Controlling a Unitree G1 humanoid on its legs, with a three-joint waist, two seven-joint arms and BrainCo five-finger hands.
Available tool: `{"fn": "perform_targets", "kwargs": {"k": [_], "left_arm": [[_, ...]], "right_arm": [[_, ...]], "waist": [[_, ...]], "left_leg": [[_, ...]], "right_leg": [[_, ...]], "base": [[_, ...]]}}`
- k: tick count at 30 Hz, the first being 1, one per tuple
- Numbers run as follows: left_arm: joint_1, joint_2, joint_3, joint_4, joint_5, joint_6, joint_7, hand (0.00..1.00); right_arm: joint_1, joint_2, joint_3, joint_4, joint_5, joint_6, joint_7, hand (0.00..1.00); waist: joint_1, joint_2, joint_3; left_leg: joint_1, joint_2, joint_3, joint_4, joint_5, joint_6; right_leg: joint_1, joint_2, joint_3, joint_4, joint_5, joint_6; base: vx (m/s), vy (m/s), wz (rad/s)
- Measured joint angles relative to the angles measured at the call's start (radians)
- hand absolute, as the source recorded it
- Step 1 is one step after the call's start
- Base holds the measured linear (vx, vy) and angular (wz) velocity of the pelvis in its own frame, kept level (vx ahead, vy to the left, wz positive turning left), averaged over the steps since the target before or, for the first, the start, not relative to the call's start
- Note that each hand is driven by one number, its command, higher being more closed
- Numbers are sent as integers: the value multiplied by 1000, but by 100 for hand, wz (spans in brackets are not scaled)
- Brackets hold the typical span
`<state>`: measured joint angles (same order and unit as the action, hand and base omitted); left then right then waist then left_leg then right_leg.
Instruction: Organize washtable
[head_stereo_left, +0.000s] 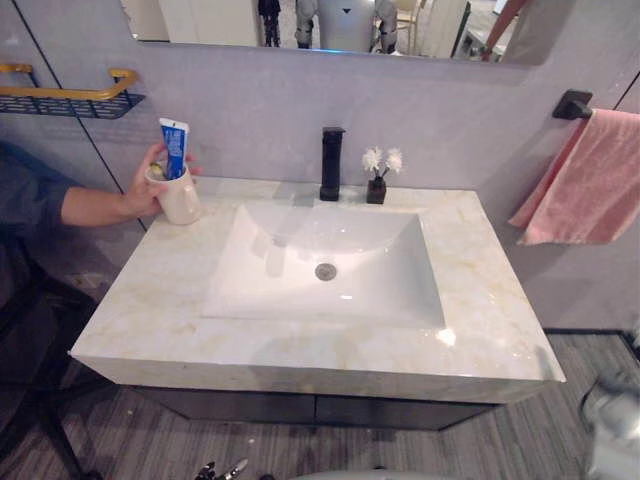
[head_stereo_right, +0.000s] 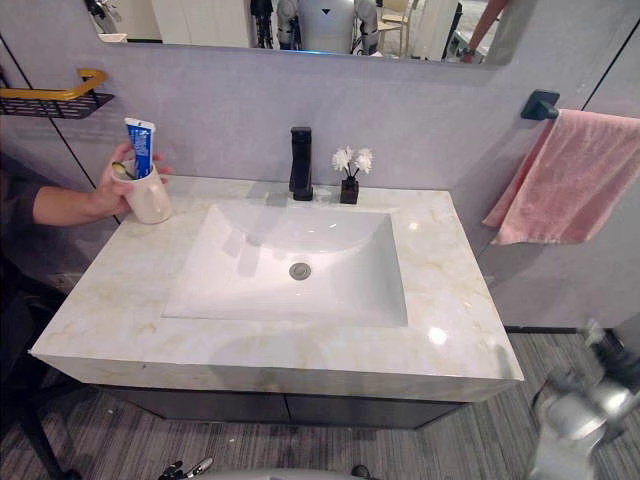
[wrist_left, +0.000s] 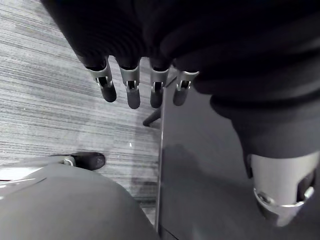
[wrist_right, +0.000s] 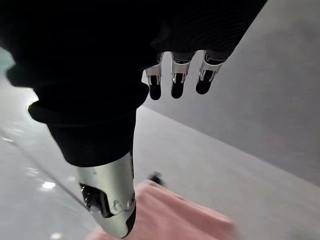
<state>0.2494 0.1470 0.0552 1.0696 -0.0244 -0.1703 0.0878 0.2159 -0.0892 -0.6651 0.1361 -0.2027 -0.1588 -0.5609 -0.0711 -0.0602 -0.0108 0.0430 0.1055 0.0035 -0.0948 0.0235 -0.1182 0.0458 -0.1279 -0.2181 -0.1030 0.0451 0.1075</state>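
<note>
**Washtable: cup w/ toothpaste in a person's hand at the back-left corner; robot's left hand low, right hand raised, holding nothing**

Landmark = sink basin.

Nearest, below the counter's front edge: left hand hangs over the floor beside the dark cabinet, fingers straight and loose, nothing in them. Right hand is raised to the basin's right, fingers relaxed and extended, thumb apart, also empty; pink cloth shows blurred beyond it.

Marble counter in front of the basin and on both sides carries nothing.

Behind the basin: black faucet at mid-back, small dark vase w/ white flowers just right of it. Back-left of the basin: cream cup w/ a blue-and-white toothpaste tube standing in it, a person's hand wrapped round the cup. Can't tell if the cup rests on the counter or is just off it.

Farther out: pink towel on a wall bar to the basin's right; wire shelf w/ yellow rail on the wall to its left.

Step, as a judgement: person is either setting the cup down or taking it away, so this fits a setup as well as a wrap-up. Robot's next move depends on which; wait till that hand is clear.
</note>
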Motion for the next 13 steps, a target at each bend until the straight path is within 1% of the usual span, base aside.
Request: {"fn": "perform_targets", "kwargs": {"k": [2, 3, 5, 6, 8, 9, 10, 12, 13], "left_arm": [[0, -13, 29, -2, -1, 1, 2, 0], [0, -17, 38, -3, -1, 1, 3, 0], [1, -31, 66, -6, -2, 7, 7, 0], [3, -33, 69, -6, -2, 8, 9, 0], [5, -39, 68, -9, -3, 9, 18, 0], [5, -42, 68, -9, -3, 9, 23, 0], [-3, -44, 66, -9, -3, 9, 25, 0], [-11, -46, 60, -8, -4, 9, 26, 0], [-12, -46, 60, -8, -4, 9, 26, 0]], "right_arm": [[50, 81, 1, 34, 49, 10, 2, 0], [64, 102, 5, 49, 76, 10, 4, 0], [107, 157, 34, 129, 165, 7, 27, 0], [114, 162, 49, 165, 194, 5, 38, 0], [123, 161, 92, 300, 309, -18, 95, 0], [123, 161, 101, 346, 339, -23, 115, 0], [124, 161, 112, 409, 374, -31, 139, 0], [122, 160, 130, 533, 424, -30, 200, 0], [120, 160, 136, 567, 434, -30, 220, 0]], "waist": [[5, 5, -1], [5, 7, -1], [7, 18, 1], [8, 18, 3], [11, 26, 3], [16, 28, 2], [28, 32, 3], [37, 35, 3], [38, 35, 3]], "left_leg": [[6, -2, 4, 0, -6, 5], [7, -2, 6, 0, -7, 7], [19, -3, 22, 0, -10, 11], [28, -2, 27, 0, -11, 12], [51, -2, 41, 0, -20, 11], [54, -2, 46, 0, -23, 11], [56, -2, 54, 0, -25, 12], [59, -1, 54, 0, -24, 12], [61, -1, 53, 0, -24, 12]], "right_leg": [[6, -3, 0, 0, -2, 0], [7, -4, -1, 0, -2, 0], [16, -8, 0, 4, -3, 1], [23, -8, 1, 4, -3, 0], [40, -10, 3, 4, -8, 4], [40, -11, 4, 4, -9, 5], [39, -11, 4, 4, -9, 5], [44, -11, 2, 4, -7, 7], [47, -11, 0, 4, -8, 9]], "base": [[0, 0, 0], [0, 0, 0], [16, 5, -6], [21, 3, -13], [20, 5, -15], [12, 6, -17], [12, 5, -12], [10, 2, -3], [16, -2, 3]]}}
